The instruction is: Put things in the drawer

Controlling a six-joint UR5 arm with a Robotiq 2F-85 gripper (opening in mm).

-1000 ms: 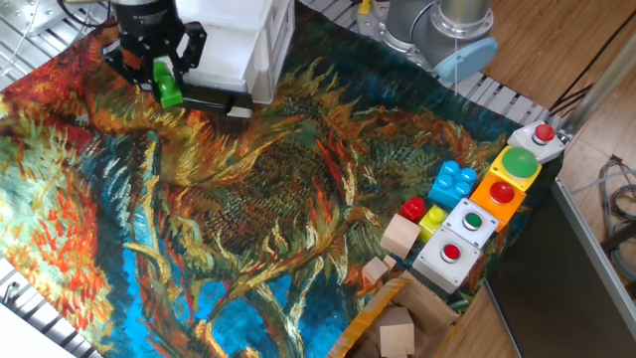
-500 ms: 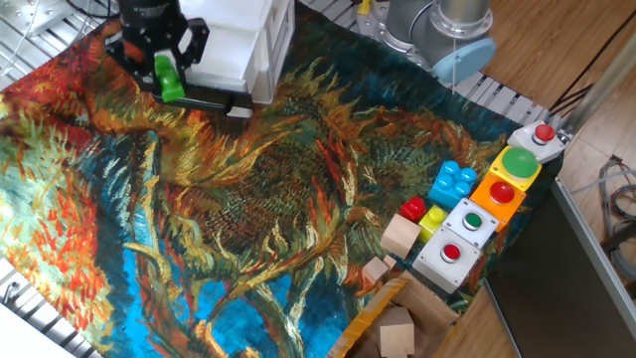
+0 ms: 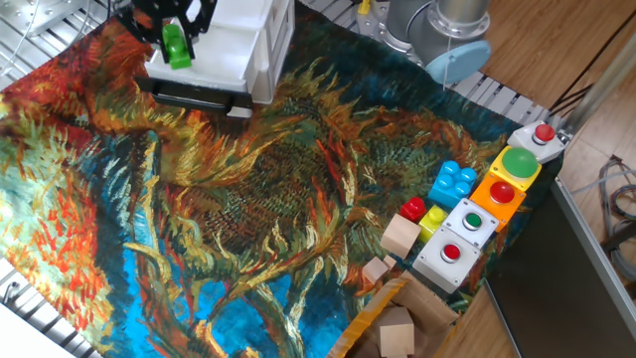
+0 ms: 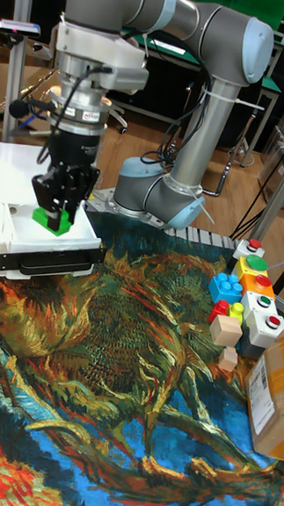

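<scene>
A small bright green brick (image 3: 178, 47) (image 4: 51, 220) is pinched between the fingers of my gripper (image 3: 176, 40) (image 4: 56, 213), which is shut on it. The brick hangs over the open white drawer (image 3: 214, 68) (image 4: 83, 239), inside its rim near the left side. I cannot tell whether it touches the drawer floor. The drawer is pulled out of the small white cabinet (image 3: 270, 45), and its front edge looks dark.
On the right of the painted cloth (image 3: 248, 199) lie a blue brick (image 3: 454, 182), red and yellow bricks (image 3: 422, 212), wooden cubes (image 3: 399, 236) and a row of button boxes (image 3: 492, 194). A cardboard box (image 3: 397, 323) sits at the bottom right corner.
The gripper has carried the green brick away from the drawer's front edge, back and up, so that it now hangs over the drawer tray.
</scene>
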